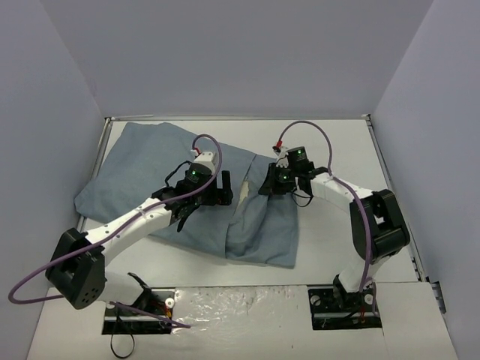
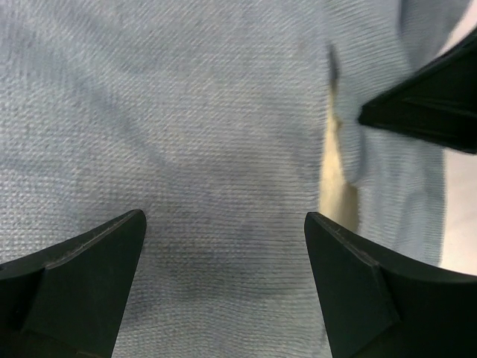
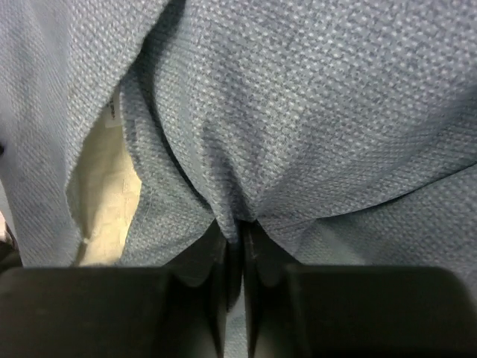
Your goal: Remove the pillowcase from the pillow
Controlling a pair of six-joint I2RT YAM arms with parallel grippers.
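Gripping a fold of the pillowcase in the right tool, just right of the slit. Hovering with the left tool spread wide over cloth just left of it. Between them, glimpsed cream pillow, stretching lengthwise far-left across the bench.

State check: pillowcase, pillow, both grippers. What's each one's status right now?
pillowcase: on the pillow, lying rumpled, one fold pinched up.
pillow: inside the pillowcase; only a cream sliver shows at the opening.
left gripper: open, over the pillowcase, holding nothing.
right gripper: shut on a fold of the pillowcase.
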